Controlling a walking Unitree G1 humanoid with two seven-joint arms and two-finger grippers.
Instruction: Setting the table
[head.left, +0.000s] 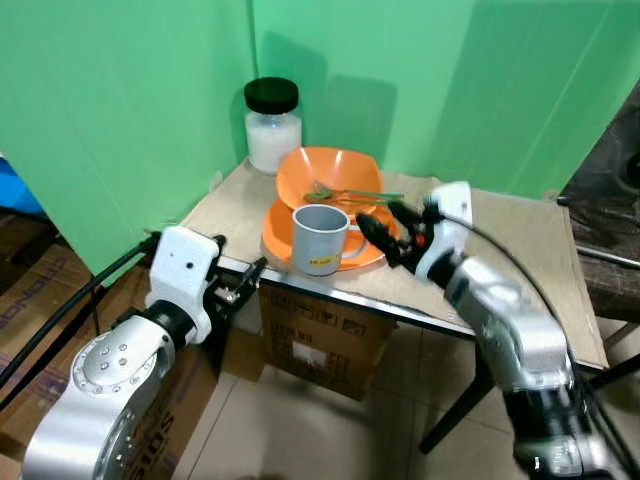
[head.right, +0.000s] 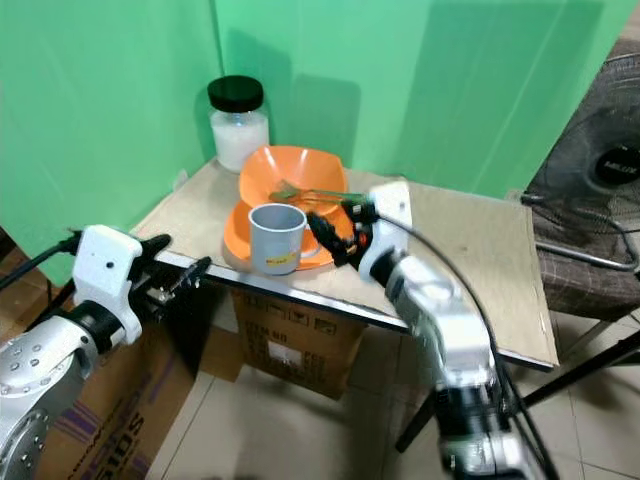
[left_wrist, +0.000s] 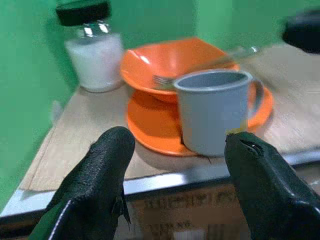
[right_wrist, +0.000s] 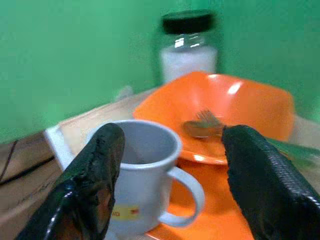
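1. Left eye view: the grey mug stands at frame centre in front of the orange plate, rigid and probably light; its handle suits a pinch.
2. Right eye view: the right gripper reaches in beside the mug.
3. Left wrist view: the left gripper, wide apart and empty, moves near the table edge.
4. Right wrist view: right fingers spread wide, holding nothing, the mug between them.

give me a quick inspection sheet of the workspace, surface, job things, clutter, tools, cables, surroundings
surface: wooden table, metal front edge
job's things: grey mug in front of orange plate; orange bowl behind it, fork resting in bowl
clutter: black-lidded jar of white stuff at the back corner
grippers: left tool open, near the table edge; right tool open, beside the mug's handle
cables: black cables by the left arm
surroundings: green backdrop; cardboard boxes under the table; fan at right
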